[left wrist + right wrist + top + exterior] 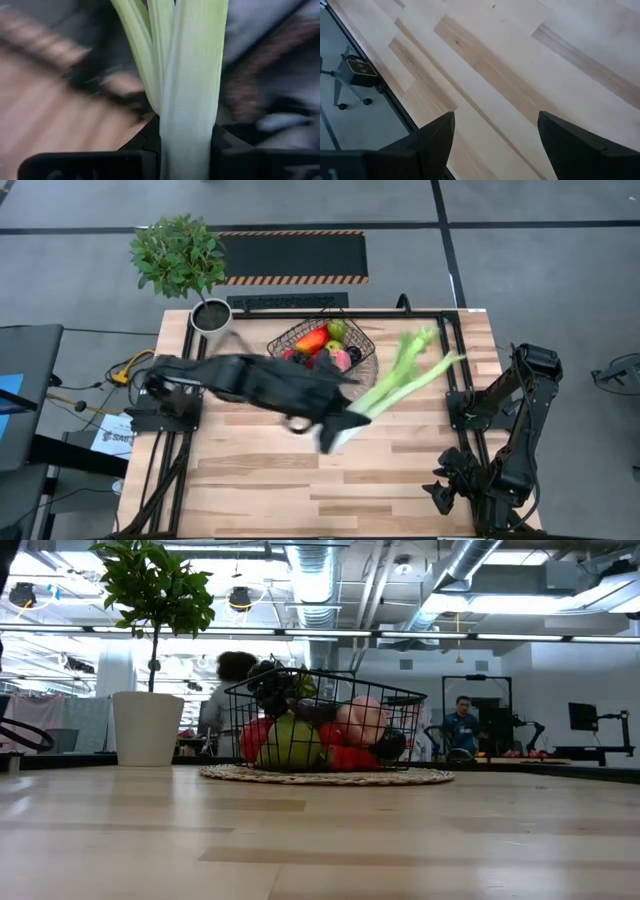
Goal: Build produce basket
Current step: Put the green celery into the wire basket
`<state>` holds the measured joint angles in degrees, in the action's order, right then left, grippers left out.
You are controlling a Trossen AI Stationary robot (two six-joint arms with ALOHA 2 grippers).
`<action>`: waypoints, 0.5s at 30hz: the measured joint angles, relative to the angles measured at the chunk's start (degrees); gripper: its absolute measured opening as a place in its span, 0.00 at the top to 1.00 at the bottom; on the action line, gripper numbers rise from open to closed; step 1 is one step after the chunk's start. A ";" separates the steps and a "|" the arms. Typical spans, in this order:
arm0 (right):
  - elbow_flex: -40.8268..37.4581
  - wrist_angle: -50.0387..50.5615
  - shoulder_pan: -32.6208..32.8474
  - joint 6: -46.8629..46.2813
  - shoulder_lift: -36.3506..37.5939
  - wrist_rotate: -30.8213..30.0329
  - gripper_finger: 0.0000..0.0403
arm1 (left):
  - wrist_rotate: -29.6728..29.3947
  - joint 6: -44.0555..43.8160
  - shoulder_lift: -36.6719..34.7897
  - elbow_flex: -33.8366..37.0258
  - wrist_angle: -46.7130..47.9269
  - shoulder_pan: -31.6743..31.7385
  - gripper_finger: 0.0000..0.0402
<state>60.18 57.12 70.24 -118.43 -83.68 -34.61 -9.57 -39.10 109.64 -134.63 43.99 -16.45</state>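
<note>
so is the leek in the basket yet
Not yet: the leek is held by the left gripper, beside the basket, not inside.

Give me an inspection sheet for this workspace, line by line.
Surface: pale wooden plank table, bare at the front.
Job's things: dark wire-mesh basket holding toy fruit, on a round flat woven wicker tray; long white-green leek held above the table beside the basket.
Clutter: potted green plant in a white pot at the back left corner.
Grippers: left gripper shut on the leek's white end; right gripper open, parked at the right edge.
Cables: orange and black leads off the left edge.
Surroundings: people behind the table.
</note>
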 joint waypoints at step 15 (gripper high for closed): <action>0.00 2.38 -2.00 2.98 0.00 -0.31 0.24 | 33.13 22.41 -10.55 -0.11 -45.63 -13.04 0.84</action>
<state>60.18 59.50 68.23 -115.46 -83.68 -34.92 23.56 -16.69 99.10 -134.74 -1.64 -29.49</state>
